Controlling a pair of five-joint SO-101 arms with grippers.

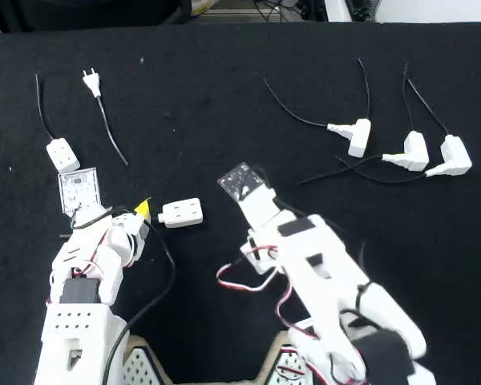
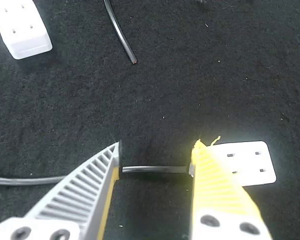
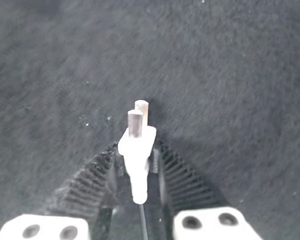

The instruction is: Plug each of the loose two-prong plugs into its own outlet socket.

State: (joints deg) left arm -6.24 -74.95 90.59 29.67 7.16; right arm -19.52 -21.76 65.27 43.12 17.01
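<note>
From above, my left gripper sits low over the black table, its yellow finger just beside a white socket. A second socket lies farther off on my left, and beyond it a loose plug lies unplugged, its wire trailing back toward me. My right arm reaches toward the middle of the table. Off to my right lie three more sockets, each with a wired plug at it. In the left wrist view my left gripper is spread wide and pinches nothing. A black wire lies on the table across the gap between the grey finger and the yellow finger. The socket lies just behind the yellow finger, slots facing up; I cannot tell whether they touch. The second socket lies well apart, with a cut wire end near it. In the right wrist view my right gripper is pinched on a white plug, one ribbed finger on each side of its body. Its two prongs point away from my wrist toward bare table, and its wire runs back between the fingers.
</note>
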